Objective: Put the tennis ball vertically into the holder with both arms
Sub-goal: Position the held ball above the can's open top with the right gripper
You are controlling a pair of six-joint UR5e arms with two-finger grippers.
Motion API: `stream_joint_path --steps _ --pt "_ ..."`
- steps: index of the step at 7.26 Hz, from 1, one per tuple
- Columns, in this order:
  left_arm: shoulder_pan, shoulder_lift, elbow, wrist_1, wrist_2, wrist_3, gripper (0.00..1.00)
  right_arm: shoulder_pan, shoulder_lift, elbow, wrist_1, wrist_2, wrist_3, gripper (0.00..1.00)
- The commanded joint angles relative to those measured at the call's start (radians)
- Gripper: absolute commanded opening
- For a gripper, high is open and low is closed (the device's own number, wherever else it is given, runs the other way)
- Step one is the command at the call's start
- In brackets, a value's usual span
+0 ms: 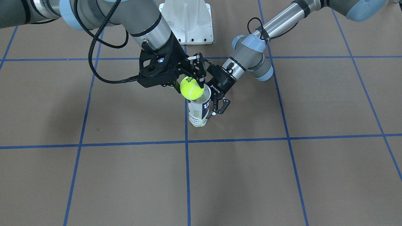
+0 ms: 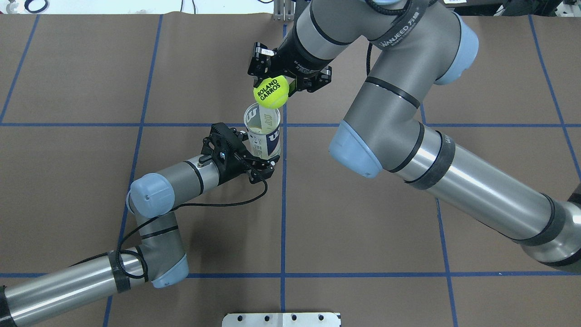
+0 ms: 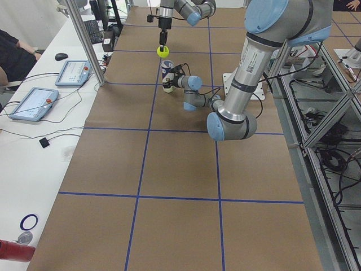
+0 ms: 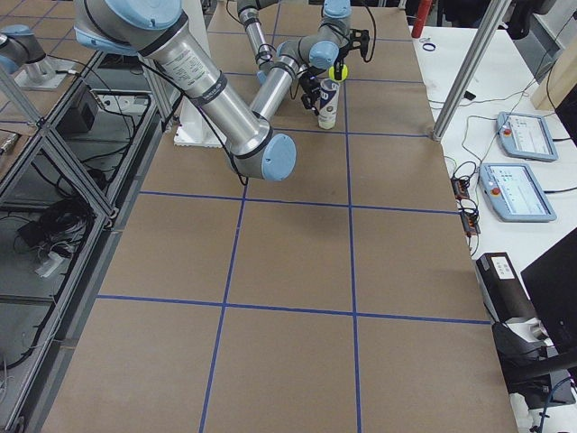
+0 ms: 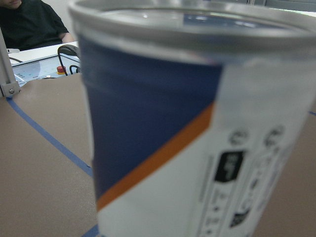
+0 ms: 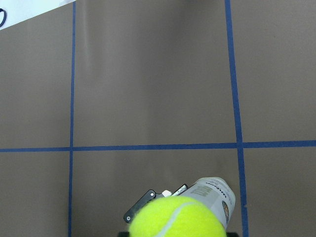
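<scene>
tennis ball (image 3: 163,51) aloft, upright holder (image 3: 167,70) beneath

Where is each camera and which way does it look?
Front-facing: across the table, facing robot; left arm, right arm.
Overhead: behind the robot, looking down; both arms.
Exterior left: table's end; left arm nearest.
Exterior right: other end; right arm nearest.
Left wrist: against the holder; no arm.
Right wrist: down past the tennis ball; a black gripper finger.
Both wrist views share the holder.
</scene>
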Motion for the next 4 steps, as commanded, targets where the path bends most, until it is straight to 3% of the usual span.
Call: stream_joint_path --steps 1,4 --pt "0.0 0.001 0.001 0.0 0.0 0.001 0.99 -0.037 0.005 -0.002 -0.006 -0.042 0.0 0.0" --pt "0.0 0.002 0.004 0.002 0.0 0.003 0.99 -0.071 0.005 -0.002 -0.02 -0.08 0.002 0.0"
